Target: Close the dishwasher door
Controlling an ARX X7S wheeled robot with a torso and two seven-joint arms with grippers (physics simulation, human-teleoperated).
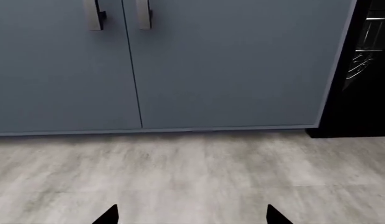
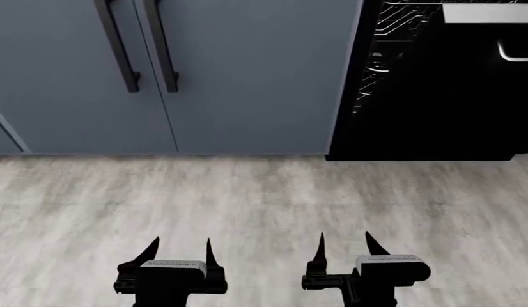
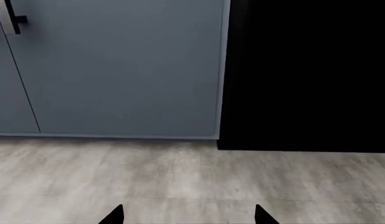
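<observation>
Pale grey wood-grain floor (image 2: 264, 204) runs up to blue-grey cabinet doors (image 2: 247, 77) with black vertical bar handles (image 2: 162, 48). At the head view's upper right stands the glossy black dishwasher door (image 2: 452, 96), tilted ajar (wire racks (image 2: 388, 38) show beside its silver top edge). Well short of it, the left gripper (image 2: 182, 246) and right gripper (image 2: 345, 242) hover over the floor, fingers spread, holding nothing.

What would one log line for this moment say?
dishwasher door: ajar, rack visible | left gripper: open, empty | right gripper: open, empty | contact: none
</observation>
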